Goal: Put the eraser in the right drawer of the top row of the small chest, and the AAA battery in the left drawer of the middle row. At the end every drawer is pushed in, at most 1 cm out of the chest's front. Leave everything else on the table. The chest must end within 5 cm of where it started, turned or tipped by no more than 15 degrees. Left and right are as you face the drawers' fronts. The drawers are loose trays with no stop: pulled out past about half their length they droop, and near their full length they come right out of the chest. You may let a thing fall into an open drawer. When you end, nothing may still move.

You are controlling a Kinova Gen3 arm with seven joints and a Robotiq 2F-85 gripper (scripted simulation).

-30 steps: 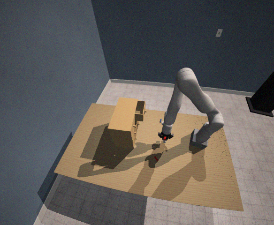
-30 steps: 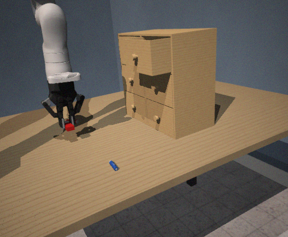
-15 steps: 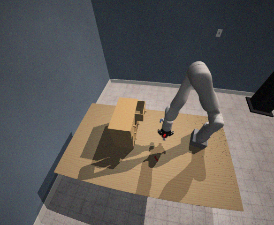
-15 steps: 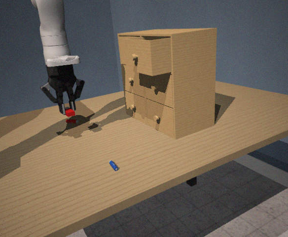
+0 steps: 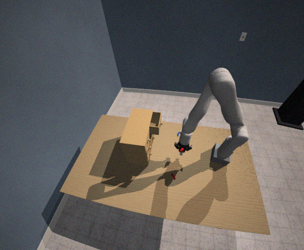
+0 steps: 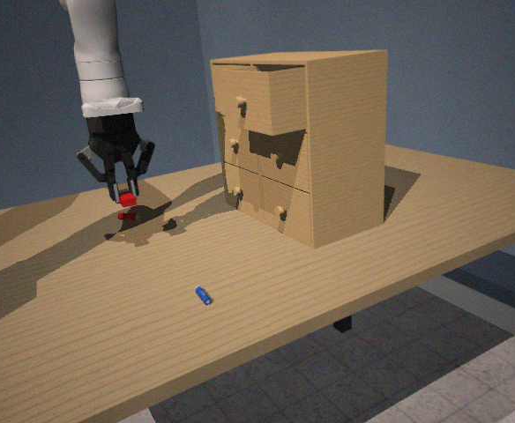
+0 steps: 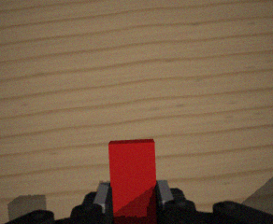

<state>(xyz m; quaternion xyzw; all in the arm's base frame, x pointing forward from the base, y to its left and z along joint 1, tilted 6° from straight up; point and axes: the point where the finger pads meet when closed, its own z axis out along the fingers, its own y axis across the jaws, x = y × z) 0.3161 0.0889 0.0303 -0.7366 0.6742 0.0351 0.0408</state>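
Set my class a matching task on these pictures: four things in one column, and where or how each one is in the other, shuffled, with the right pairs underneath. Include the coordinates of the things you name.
Column one
1. Red eraser (image 5: 181,149) (image 6: 128,200) (image 7: 132,177)
2. Blue cylinder (image 5: 178,133) (image 6: 203,295)
3. Dark red cylinder (image 5: 173,176) (image 6: 127,216)
4. Top right drawer (image 5: 154,130) (image 6: 257,104)

Column two
A. On the table, in shadow
B. Pulled out of the chest
C. Gripped by the pincer (image 5: 181,152) (image 6: 124,193) (image 7: 133,193), above the table
D. On the table, in the light

Right pairs
1-C, 2-D, 3-A, 4-B
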